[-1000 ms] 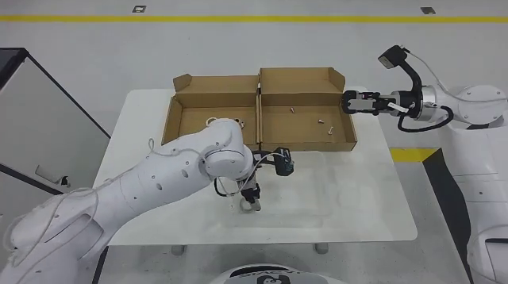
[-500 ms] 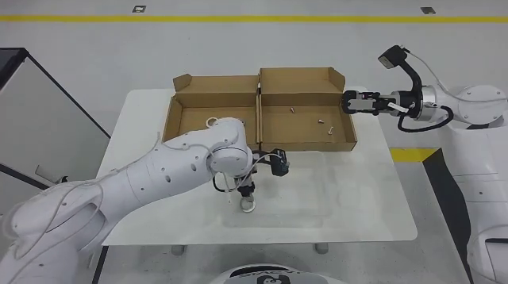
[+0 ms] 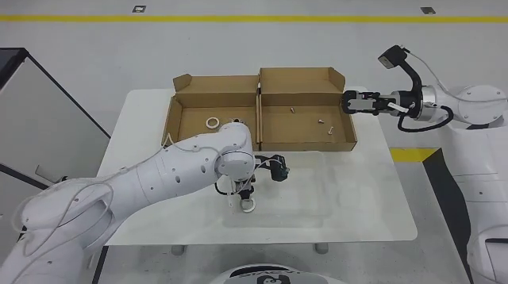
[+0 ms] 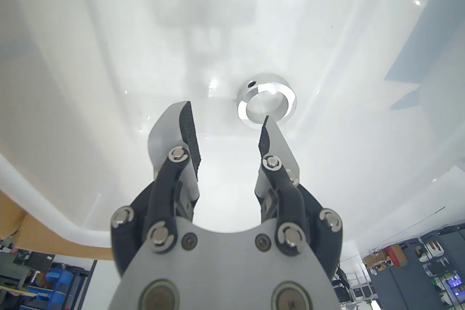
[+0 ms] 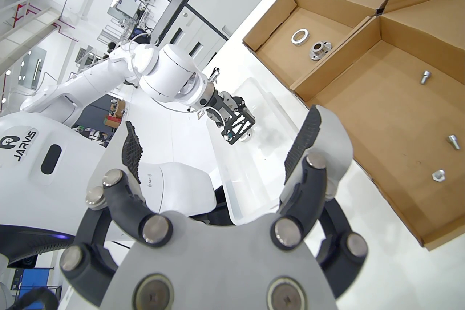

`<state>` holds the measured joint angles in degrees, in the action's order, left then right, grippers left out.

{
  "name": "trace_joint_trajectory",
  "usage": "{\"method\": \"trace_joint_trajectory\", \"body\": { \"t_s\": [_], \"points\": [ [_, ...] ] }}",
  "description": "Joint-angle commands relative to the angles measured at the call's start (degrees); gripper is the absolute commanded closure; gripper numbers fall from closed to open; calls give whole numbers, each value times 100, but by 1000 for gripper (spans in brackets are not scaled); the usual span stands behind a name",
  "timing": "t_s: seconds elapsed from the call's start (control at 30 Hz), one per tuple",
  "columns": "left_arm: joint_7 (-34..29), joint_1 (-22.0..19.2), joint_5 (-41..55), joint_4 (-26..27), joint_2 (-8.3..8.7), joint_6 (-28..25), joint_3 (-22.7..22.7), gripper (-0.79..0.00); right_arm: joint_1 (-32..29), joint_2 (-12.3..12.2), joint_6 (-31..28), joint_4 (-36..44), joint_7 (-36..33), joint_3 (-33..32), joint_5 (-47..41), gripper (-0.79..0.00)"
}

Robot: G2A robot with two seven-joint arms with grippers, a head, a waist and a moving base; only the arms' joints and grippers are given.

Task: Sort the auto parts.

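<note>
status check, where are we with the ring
Left hand open, poised at metal ring, no grip yet. Ring flat in white tray. Right hand open beside cardboard box. Nothing blocking.

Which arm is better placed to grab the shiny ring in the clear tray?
Left: the left tool hangs open just over the ring, one fingertip at its rim. The right tool sits open by the outer wall of the cardboard box, far from it.
</note>
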<state>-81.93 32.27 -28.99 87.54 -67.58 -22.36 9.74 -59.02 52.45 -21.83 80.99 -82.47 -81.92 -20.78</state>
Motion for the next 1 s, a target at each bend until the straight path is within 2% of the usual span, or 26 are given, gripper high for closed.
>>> {"method": "trace_joint_trajectory", "body": {
  "t_s": [0.0,0.37,0.97],
  "points": [
    [3,28,-20,-22,-27,-3,0,-379,0,0,0,0,0,0,-1,-785],
    [1,186,-74,-120,-157,-2,0,-354,0,0,0,0,0,0,-1,-785],
    [53,206,-80,-244,-223,-53,0,-345,0,0,0,0,0,0,-1,-785]
  ]
}}
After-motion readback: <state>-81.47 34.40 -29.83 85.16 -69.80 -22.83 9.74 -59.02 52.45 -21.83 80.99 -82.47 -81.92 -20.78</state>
